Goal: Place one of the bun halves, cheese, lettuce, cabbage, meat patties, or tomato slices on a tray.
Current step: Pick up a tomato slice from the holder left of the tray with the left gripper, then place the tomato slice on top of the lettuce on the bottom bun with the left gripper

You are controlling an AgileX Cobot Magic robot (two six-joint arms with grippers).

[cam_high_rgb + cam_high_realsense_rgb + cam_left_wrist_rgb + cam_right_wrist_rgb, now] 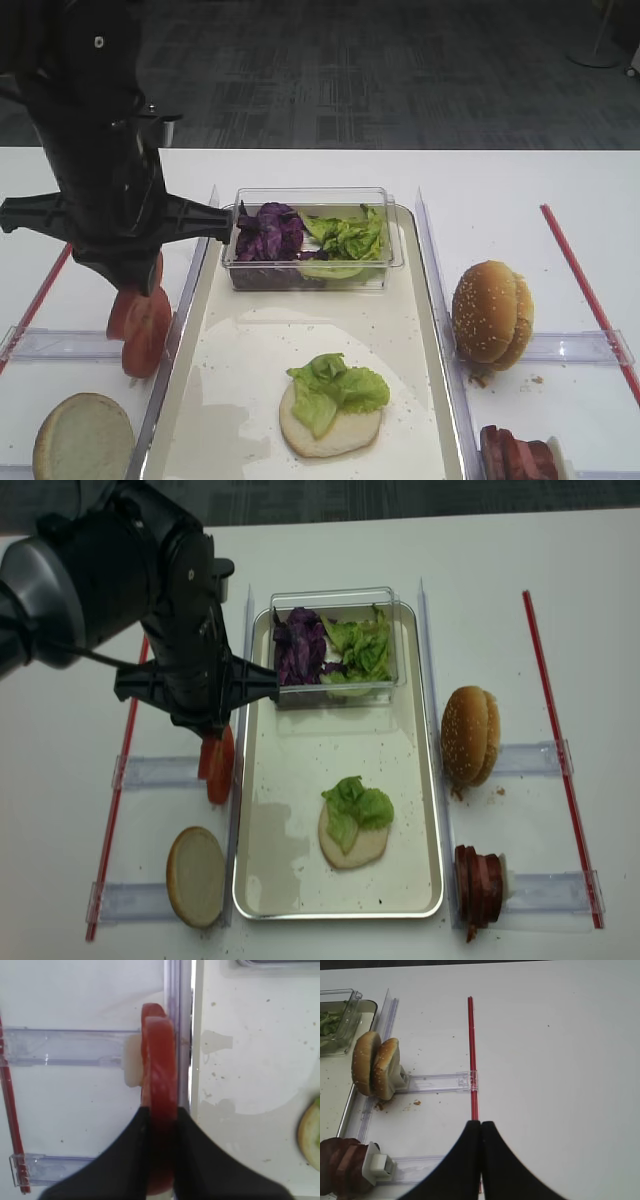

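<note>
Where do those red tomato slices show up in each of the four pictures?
Exterior high: tomato slices at lower left, under the left gripper.
Right wrist: not in it.
Left wrist: centre, one slice clamped on edge between the black fingers.
Realsense: tomato slices left of centre, below the dark arm.
Shared landmark: the tray, whose left rim runs just right of the slices.

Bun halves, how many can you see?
4. One bun half lies on the tray under lettuce; one pale half lies left of the tray; two sesame domes stand on edge right of it.
</note>
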